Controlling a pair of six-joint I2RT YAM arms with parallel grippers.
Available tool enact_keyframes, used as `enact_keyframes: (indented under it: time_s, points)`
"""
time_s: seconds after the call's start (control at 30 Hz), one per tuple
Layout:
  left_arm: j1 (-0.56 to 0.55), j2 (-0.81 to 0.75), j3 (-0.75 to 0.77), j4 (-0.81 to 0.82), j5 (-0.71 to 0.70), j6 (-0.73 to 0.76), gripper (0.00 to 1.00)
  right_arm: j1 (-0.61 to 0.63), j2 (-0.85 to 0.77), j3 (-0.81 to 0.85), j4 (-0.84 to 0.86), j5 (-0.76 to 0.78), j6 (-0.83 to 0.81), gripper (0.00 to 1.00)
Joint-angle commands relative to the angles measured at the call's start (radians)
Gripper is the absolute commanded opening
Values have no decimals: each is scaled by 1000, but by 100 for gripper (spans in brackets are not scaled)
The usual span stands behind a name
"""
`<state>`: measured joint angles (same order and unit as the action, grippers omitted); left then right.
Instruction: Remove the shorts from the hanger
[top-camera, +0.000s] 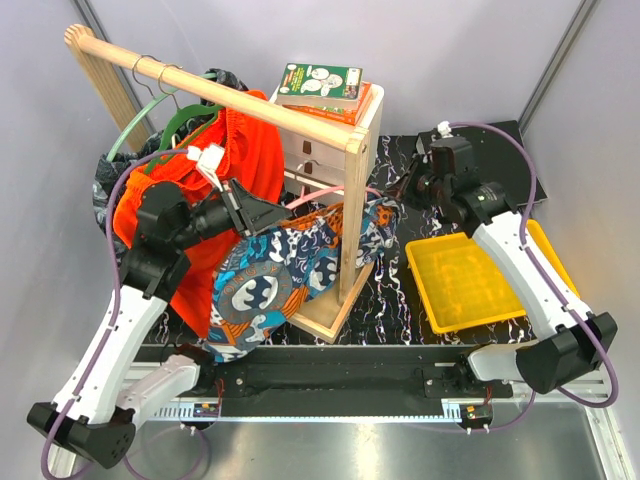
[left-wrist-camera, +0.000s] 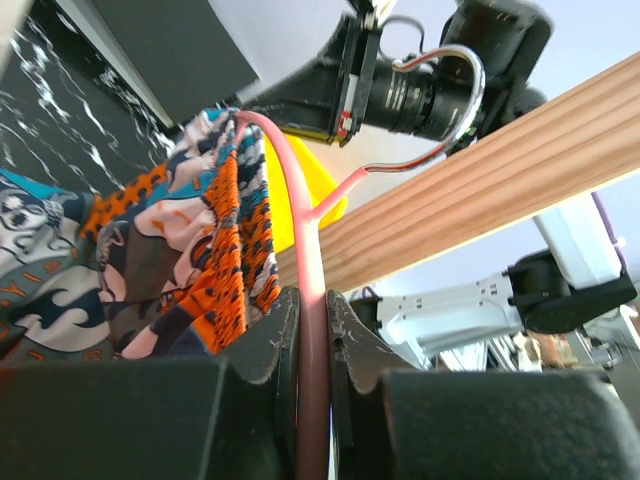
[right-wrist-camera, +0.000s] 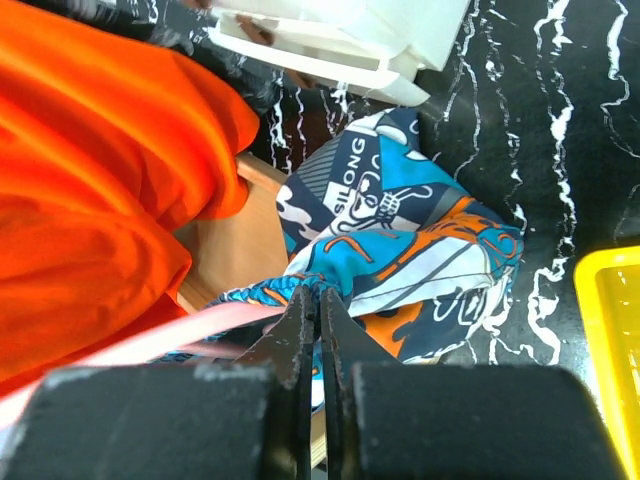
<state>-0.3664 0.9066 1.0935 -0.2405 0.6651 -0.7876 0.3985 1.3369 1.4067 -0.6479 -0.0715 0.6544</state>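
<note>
1. Table (top-camera: 388, 300): black top with white marble veining. Its left part is hidden under cloth and the arm.
2. Wooden rack (top-camera: 250, 100): pale, round-ended rail on a square post over a flat base. The left support is cut off by the orange cloth.
3. Orange shorts (top-camera: 250, 150): plain, bright, soft and deeply folded. They hang from the rail on the left side of the rack.
4. Patterned shorts (top-camera: 270, 280): thin cloth printed blue, orange, white and navy with cartoon figures. They drape from the pink hanger across the rack base, behind the post.
5. Dark shorts (top-camera: 103, 190): navy-grey print at the far left, mostly hidden behind the orange pair. The pattern is hard to read.
6. Yellow tray (top-camera: 465, 280): rectangular plastic with a raised rim, on the table right of the rack.
7. White drawer unit (top-camera: 312, 150): small, with dark pull tabs, behind the rack. Books (top-camera: 322, 85) are stacked on top.
8. Pink hanger (left-wrist-camera: 300, 200): thin, smooth curved rod. Its far end is buried in the patterned cloth.
9. Green hanger (top-camera: 190, 108): hooked on the rail, its lower part covered by orange cloth.
10. Left tool (left-wrist-camera: 312, 330): black textured fingers clamped narrow on the pink hanger rod.
11. Right tool (right-wrist-camera: 315, 310): fingers nearly together, pinching a gathered edge of the patterned shorts beside the pink rod.
</note>
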Motion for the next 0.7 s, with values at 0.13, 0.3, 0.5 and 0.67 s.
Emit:
enact_keyframes:
  time_s: [0.13,0.3,0.5,0.67]
  points:
    - [90,-71,69,130,-7,-22,0,-165,-10,-75,-24,29,-91,0]
    - [90,-57,51,165,1,-52,0,-171,1,-92,-19,7,-93,0]
    - [92,-70,85,96,-28,1,0,-240,33,-129,-1,-31,-110,0]
    - [90,-68,48,157,-29,-36,0,-244,39,-193,92,-135,-56,0]
